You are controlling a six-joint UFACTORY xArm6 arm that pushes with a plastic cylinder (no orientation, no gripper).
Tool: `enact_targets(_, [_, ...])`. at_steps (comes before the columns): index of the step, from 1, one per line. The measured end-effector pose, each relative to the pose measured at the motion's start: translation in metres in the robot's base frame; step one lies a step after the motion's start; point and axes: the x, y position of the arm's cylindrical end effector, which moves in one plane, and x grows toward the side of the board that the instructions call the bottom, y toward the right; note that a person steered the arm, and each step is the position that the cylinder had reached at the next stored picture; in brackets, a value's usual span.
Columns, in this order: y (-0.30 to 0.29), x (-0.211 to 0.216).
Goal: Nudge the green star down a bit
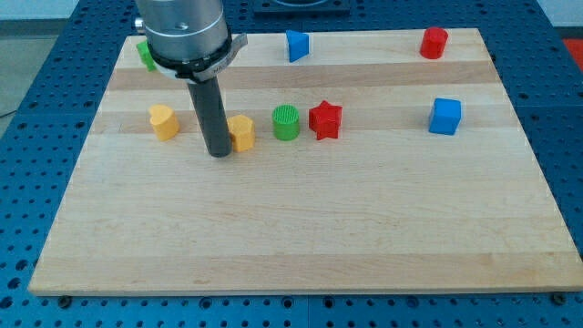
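Observation:
The green star (144, 55) sits at the board's top left, mostly hidden behind the arm's grey housing, with only its left edge showing. My tip (219, 153) rests on the board well below and to the right of it, touching the left side of a yellow block (242, 132). Another yellow block (164, 121) lies to the left of the tip.
A green cylinder (286, 122) and a red star (325, 119) stand right of the tip. A blue triangular block (297, 44) and a red cylinder (434, 42) sit near the top edge. A blue cube (445, 116) is at the right. The wooden board (301, 228) lies on a blue perforated table.

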Motion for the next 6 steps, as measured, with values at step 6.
enact_targets(6, [-0.099, 0.018])
